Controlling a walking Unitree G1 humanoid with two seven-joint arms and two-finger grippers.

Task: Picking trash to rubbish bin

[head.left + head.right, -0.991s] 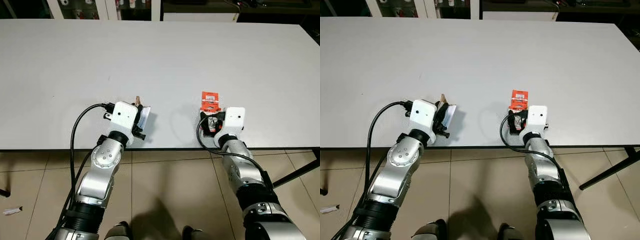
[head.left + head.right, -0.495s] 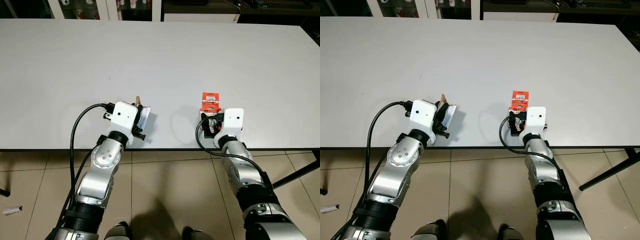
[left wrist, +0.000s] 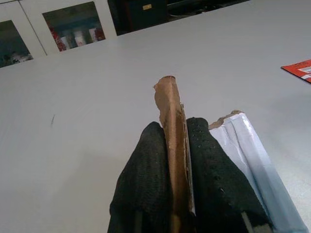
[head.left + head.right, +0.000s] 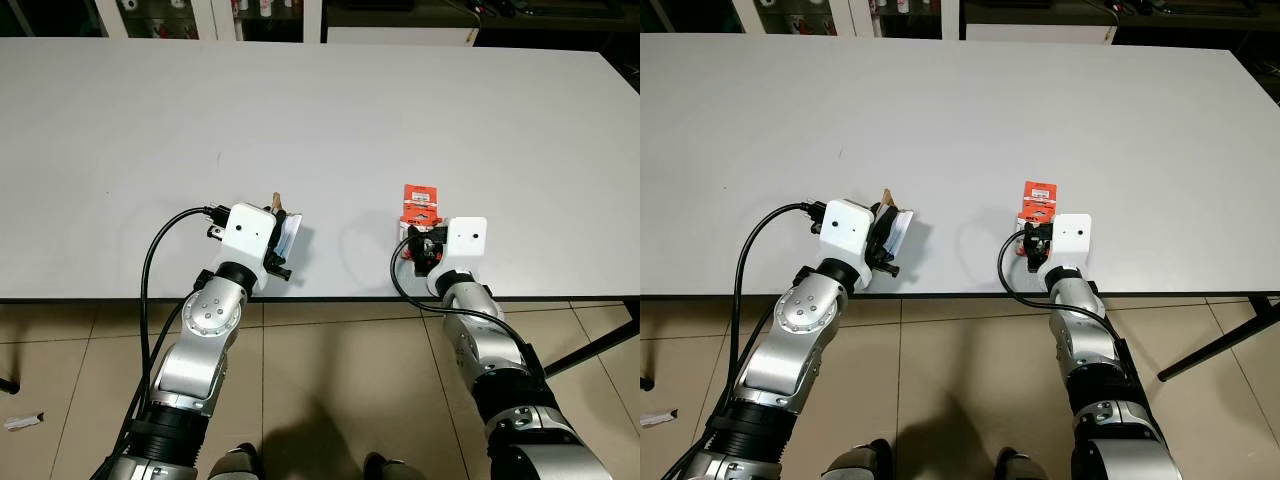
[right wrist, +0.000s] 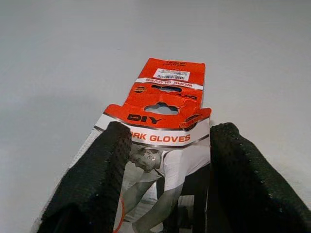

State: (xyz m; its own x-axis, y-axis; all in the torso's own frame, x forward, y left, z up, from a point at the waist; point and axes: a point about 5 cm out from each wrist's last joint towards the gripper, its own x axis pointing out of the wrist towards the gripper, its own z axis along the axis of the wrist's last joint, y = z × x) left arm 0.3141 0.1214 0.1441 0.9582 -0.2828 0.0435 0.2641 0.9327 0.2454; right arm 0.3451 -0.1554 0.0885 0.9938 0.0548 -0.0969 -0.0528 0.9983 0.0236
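On the white table (image 4: 130,120), near its front edge, my left gripper (image 4: 280,232) is shut on a thin brown cardboard strip (image 3: 168,99) that stands upright between the two black fingers (image 3: 146,160). A white and pale-blue wrapper (image 3: 248,145) lies against the right-hand finger. To the right, an orange and white work-gloves package (image 4: 421,203) lies flat on the table. My right gripper (image 4: 424,243) is open, with one finger (image 5: 104,160) on each side of the package's (image 5: 167,92) near end.
The table's front edge runs just under both wrists, with tiled floor (image 4: 330,380) below. A small scrap (image 4: 22,421) lies on the floor at the far left. A dark table leg (image 4: 600,345) slants at the right. Cabinets (image 4: 160,15) stand behind the table.
My right wrist has stayed in place at the gloves package. The left arm and its cardboard strip have not moved.
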